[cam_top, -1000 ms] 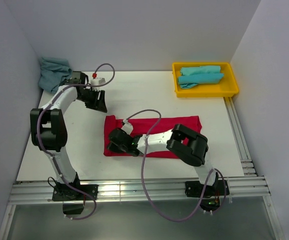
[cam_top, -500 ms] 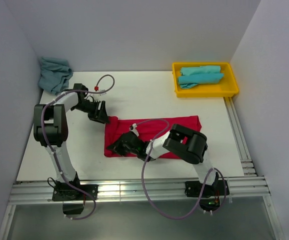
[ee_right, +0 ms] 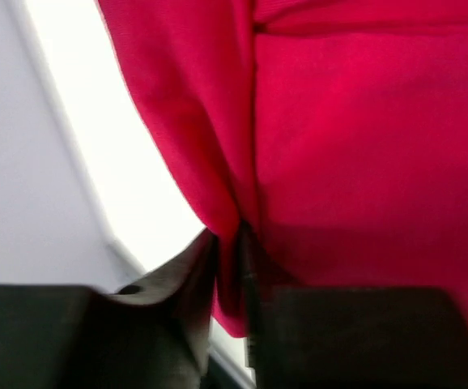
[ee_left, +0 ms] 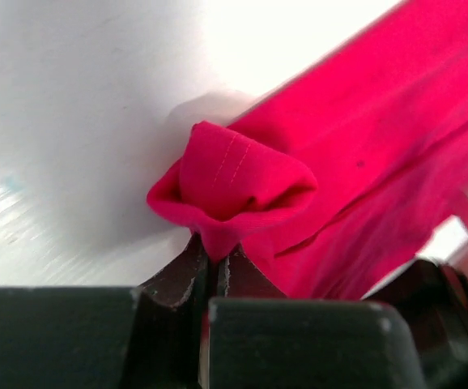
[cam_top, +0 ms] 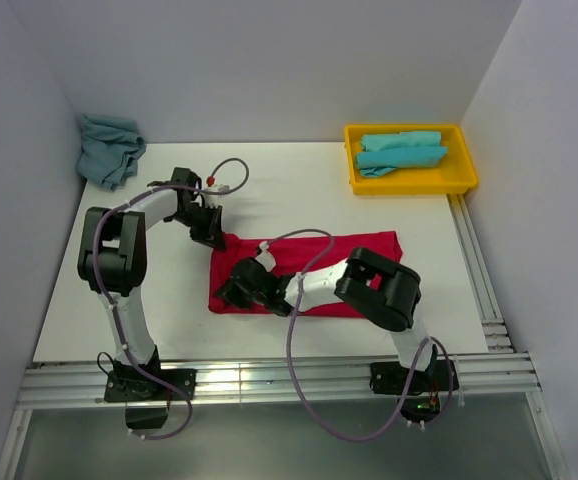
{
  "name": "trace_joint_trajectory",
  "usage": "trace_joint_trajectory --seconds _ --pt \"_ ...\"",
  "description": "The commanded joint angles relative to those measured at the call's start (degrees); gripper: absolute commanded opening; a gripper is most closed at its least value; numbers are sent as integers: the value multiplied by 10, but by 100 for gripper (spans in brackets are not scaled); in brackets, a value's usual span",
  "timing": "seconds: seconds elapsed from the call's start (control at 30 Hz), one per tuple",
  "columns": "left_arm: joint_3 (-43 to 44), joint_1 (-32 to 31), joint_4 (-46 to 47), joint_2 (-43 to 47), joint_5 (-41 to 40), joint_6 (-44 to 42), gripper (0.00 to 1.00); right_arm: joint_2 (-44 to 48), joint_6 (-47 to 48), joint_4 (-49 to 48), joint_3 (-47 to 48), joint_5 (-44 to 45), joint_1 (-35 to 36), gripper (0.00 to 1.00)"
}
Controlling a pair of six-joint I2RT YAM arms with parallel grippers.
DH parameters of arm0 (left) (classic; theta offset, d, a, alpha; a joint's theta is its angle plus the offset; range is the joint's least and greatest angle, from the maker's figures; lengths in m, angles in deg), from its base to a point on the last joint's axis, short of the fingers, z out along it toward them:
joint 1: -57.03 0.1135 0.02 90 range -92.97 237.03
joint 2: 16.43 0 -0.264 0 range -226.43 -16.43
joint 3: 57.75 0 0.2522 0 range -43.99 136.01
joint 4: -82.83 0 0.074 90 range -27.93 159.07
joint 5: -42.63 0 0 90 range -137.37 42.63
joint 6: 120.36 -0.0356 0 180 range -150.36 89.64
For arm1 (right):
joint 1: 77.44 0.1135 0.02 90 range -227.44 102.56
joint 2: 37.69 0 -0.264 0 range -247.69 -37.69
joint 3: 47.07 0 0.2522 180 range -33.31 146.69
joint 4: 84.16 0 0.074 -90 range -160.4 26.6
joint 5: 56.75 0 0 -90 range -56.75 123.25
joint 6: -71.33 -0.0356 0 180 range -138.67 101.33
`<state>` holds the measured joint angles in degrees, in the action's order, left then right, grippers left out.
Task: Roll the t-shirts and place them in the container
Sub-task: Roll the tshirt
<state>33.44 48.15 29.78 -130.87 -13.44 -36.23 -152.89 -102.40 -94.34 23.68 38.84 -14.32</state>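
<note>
- You have the red shirt (cam_top: 364,242) lying across the middle of the table (cam_top: 299,185), folded into a long flat band that runs left to right.
- Your left gripper (cam_top: 212,238) sits at the far left corner of that band. In the left wrist view its fingers (ee_left: 177,279) are pressed together on a small bunch of red cloth (ee_left: 234,182), which puffs up just past the tips. The stitched hem shows on the bunch, and the rest of the shirt trails away to the right.
- Your right gripper (cam_top: 231,293) is at the near left end of the band, low over the cloth. In the right wrist view it is clamped on a fold of the red shirt (ee_right: 363,162). A ridge of fabric runs down between the two fingers (ee_right: 187,267), with the bare table showing beside it on the left.
- The two grippers hold the same short left edge of the shirt, one at each corner, near each other but apart.
- Two rolled turquoise shirts (cam_top: 401,150) lie side by side in the yellow tray (cam_top: 409,187) at the far right corner of the table.
- A crumpled turquoise heap (cam_top: 109,148) rests at the far left corner against the wall. You cannot tell from here how many shirts are in it.
</note>
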Motion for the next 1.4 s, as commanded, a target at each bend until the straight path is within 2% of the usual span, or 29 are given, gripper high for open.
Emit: trace_joint_trajectory --seconds 0.0,0.07,0.13,0.2,0.3,0.43,0.67,0.93,1.33,1.37 --pt "5 -11 34 40 -99 30 0 34 67 293 85 100 23 28" --pt "4 -17 34 47 -124 32 0 36 80 362 120 144 31 40" --pt "5 -19 31 48 -138 37 0 40 86 445 167 179 39 46" --pt "8 -24 26 49 -149 41 0 41 96 515 217 202 45 47" --pt "9 -28 22 49 -161 45 0 34 111 571 274 240 55 51" --pt "11 -36 18 47 -175 51 0 2 150 586 337 263 55 53" --pt "29 -40 1 39 -186 54 0 -106 198 613 483 302 39 55" --pt "34 -43 -4 36 -186 54 0 -179 217 662 579 309 25 56" --pt "34 -46 -1 32 -186 53 0 -207 218 653 589 287 32 56" --pt "33 -47 -1 32 -186 74 0 -207 219 646 582 285 32 56"
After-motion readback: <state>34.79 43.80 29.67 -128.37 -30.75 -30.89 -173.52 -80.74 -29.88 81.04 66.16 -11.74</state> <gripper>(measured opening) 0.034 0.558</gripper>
